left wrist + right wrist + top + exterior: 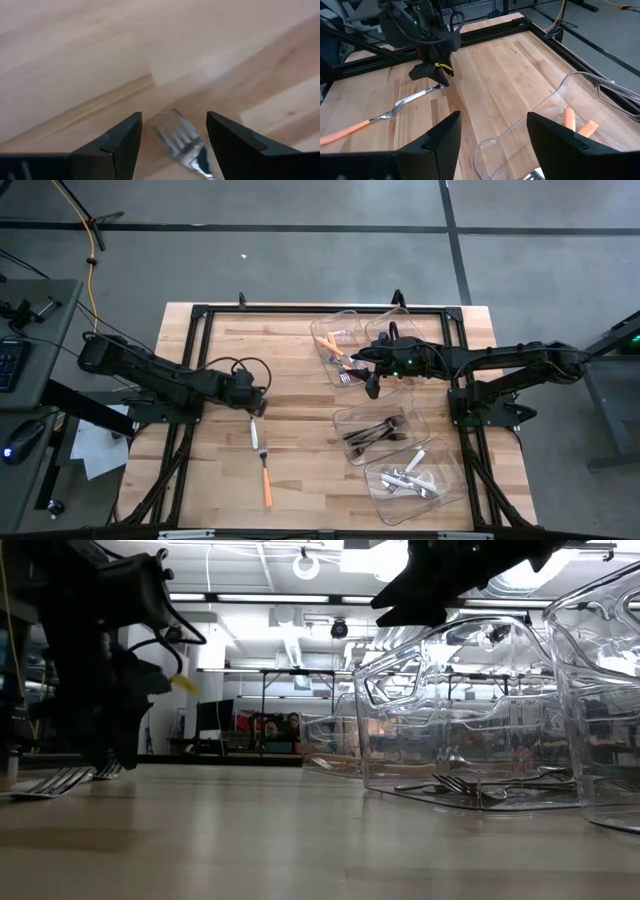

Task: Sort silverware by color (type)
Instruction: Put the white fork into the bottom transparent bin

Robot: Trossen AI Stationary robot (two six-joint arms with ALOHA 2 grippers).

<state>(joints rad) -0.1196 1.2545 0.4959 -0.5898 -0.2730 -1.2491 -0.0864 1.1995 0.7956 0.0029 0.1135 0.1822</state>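
The left arm reached in low across the table from its left edge; its left gripper (256, 409) hung just above the wood with its dark fingers (120, 145) spread apart, the tines of a white-handled fork (182, 141) lying between them on the boards, untouched as far as could be seen. The right arm stretched in from the right side, its right gripper (372, 388) raised over the near rim of the orange-handle bin (330, 340), jaws spread and empty. The white-handled fork (254, 431) lay flat on bare wood near the middle of the table; just beyond its far end lay an orange-handled fork (265, 476), metal head and bright orange handle, roughly in line with it. Orange handles (577, 123) rested inside the clear bin nearest the right gripper; dark metal pieces (372, 433) filled a second bin; white-handled pieces (412, 478) filled a third.
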